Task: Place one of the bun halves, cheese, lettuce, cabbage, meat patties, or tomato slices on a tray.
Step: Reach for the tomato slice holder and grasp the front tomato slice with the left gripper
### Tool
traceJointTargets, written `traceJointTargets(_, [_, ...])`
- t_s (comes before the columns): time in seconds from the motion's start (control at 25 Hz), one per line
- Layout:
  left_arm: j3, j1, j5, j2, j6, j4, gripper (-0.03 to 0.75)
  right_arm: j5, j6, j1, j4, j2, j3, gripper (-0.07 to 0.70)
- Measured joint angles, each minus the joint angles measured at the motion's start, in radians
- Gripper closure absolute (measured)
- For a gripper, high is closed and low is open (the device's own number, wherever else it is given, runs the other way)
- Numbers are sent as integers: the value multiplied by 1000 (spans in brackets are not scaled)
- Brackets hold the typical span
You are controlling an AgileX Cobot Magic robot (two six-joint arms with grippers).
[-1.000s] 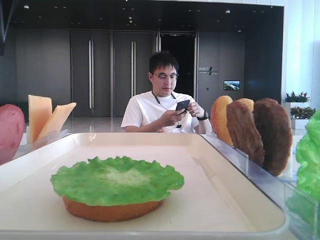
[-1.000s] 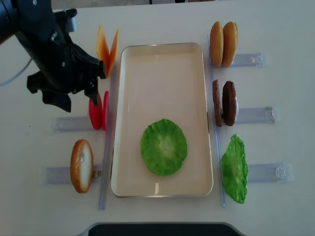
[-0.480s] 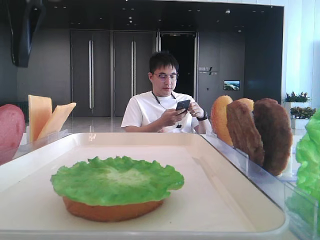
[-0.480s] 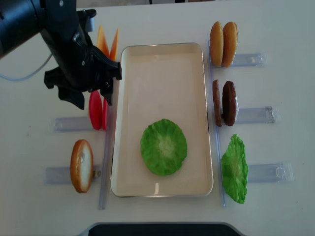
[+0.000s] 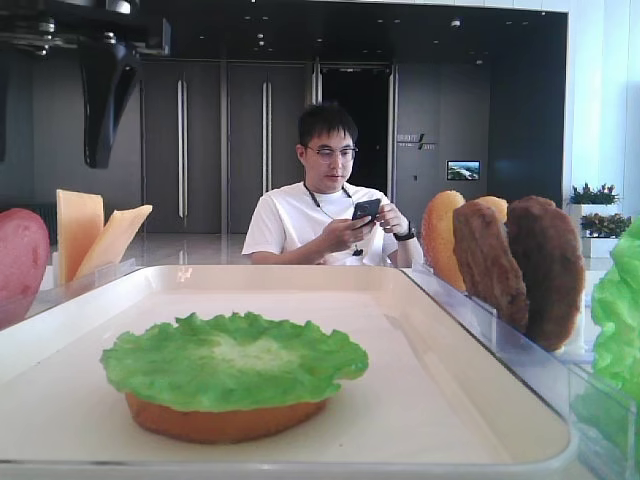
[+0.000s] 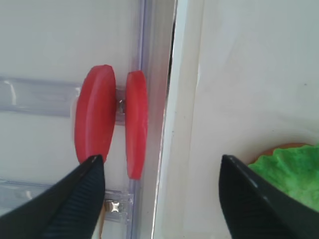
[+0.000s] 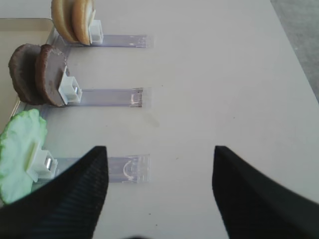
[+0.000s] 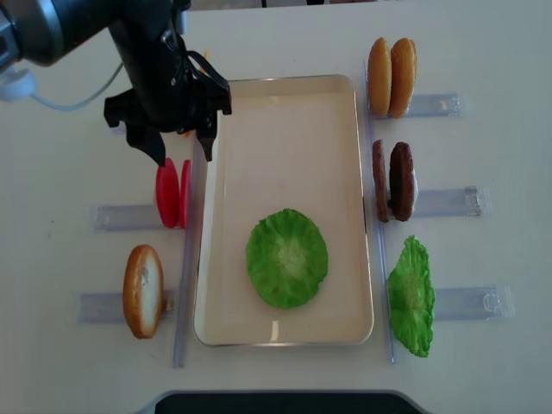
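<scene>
From my remote seat this looks like an office lobby used as a demo space: tall dark double doors (image 5: 225, 150), polished floor, a small wall screen (image 5: 462, 170), planters (image 5: 592, 205), and a seated man (image 5: 325, 195) on his phone behind my white table (image 8: 483, 52).

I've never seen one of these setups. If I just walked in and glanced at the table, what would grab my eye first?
Probably the bright green lettuce lying on a bun half in the near part of the cream tray. Next, the big black left gripper, open, hanging above the two red tomato slices that stand on edge just left of the tray. Behind the table a man looks at his phone.
</scene>
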Motion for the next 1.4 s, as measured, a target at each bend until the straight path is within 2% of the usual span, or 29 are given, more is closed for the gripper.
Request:
traceJointTargets(0.36, [1,0,5,25,16,-31,171,0,0,0,0,0,0,170])
traceJointTargets(0.56, [58,0,5,25,32,-38,171,0,0,0,0,0,0,170])
traceJointTargets(1.08, [83,0,3,25,8,25,171,0,0,0,0,0,0,170])
traceJointTargets(1.4, [83,0,-43,25,16,13,171,0,0,0,0,0,0,170])
